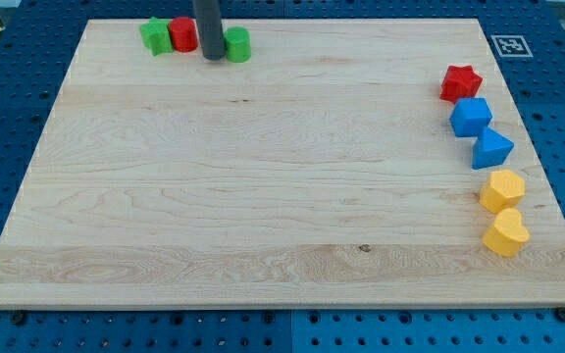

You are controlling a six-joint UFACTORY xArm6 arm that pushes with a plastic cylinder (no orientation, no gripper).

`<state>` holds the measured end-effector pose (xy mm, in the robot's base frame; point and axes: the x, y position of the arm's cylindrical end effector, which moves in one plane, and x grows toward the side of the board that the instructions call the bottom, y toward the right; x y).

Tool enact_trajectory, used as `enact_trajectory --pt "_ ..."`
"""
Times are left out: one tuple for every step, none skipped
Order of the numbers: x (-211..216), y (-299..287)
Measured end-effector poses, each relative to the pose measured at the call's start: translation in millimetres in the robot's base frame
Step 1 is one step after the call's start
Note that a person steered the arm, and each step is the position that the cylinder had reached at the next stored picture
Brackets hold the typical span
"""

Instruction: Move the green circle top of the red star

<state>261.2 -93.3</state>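
Note:
The green circle (236,44) lies near the view's top, left of centre. My tip (212,57) rests on the board just left of it, touching or nearly touching it. The red star (460,82) sits far off at the view's right, near the top. The rod partly hides the space between the green circle and the red circle (182,34).
A green star (153,35) sits left of the red circle at the view's top left. Below the red star run a blue cube (471,117), a blue triangle (491,149), a yellow hexagon (503,189) and a yellow heart (505,233).

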Motion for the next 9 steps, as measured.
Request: enact_trajectory --pt "-14.7 34.3" --pt "-36.3 61.1" --pt "-55.8 82.3" --pt "-56.7 116.6" --pt "-51.8 119.7" --pt "-38.8 118.0" --pt "-14.2 114.3" --pt "14.1 116.6" --pt "23.8 116.0"
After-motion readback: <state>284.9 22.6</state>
